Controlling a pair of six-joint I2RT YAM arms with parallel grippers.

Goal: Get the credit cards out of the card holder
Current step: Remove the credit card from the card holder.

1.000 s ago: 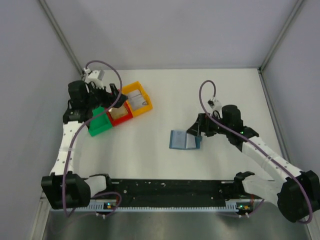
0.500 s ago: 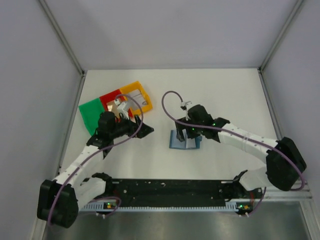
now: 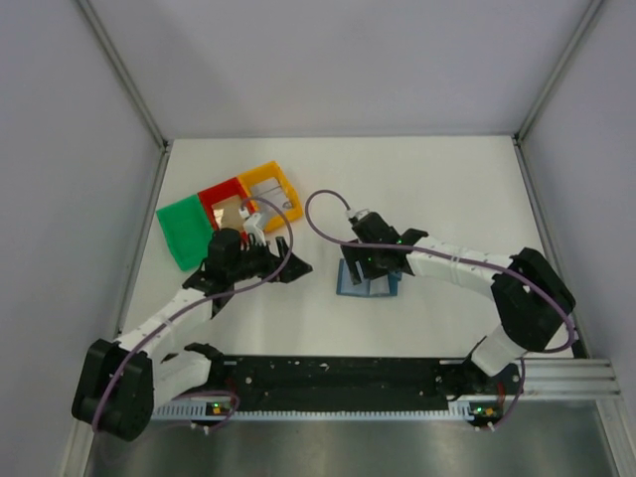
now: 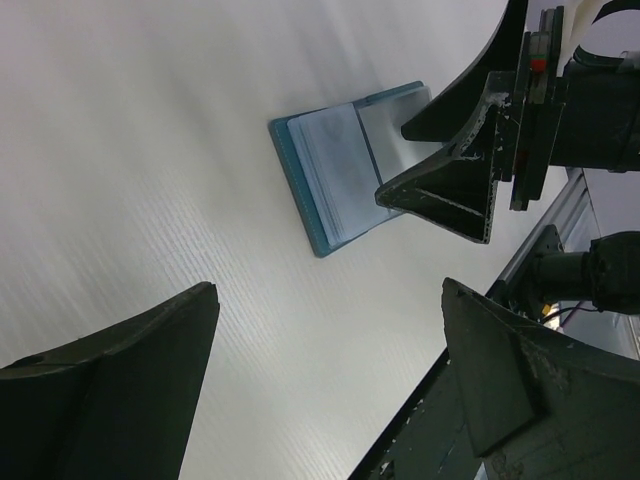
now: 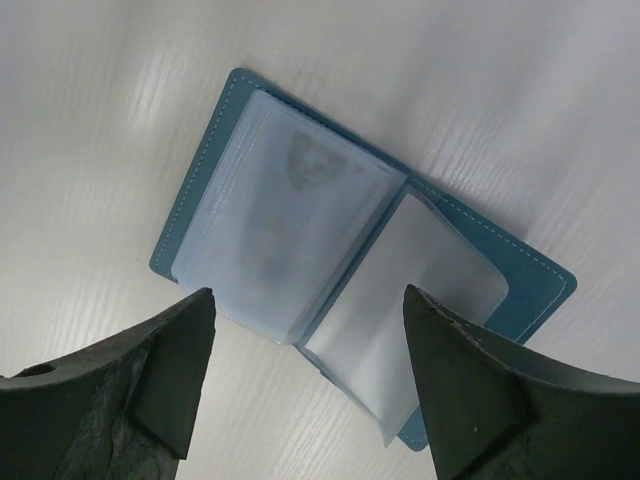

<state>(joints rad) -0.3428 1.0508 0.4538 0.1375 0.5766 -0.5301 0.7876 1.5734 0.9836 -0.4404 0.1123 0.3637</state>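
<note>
Card holder (image 5: 350, 260): lies open and flat on the white worktop (image 3: 447, 179), near its middle, directly under the right gripper (image 5: 308, 292).
Right gripper: released, jaws spread wide across the open holder and grasping nothing; whether a fingertip touches it cannot be told.
In the way: from above, the right gripper and wrist cover the holder's far part.
Left gripper (image 4: 330, 290): released, jaws wide, just left of the holder and apart from it.
Holder's axis: the opened length runs left to right along the near edge, with the fold front to back.
Holder's inside: pale clear sleeves face up; one loose leaf lies on the right panel.
Trays: green tray (image 3: 184, 231), red tray (image 3: 227, 204) and yellow tray (image 3: 270, 189) sit in a row at the far left, well apart from the holder.
</note>
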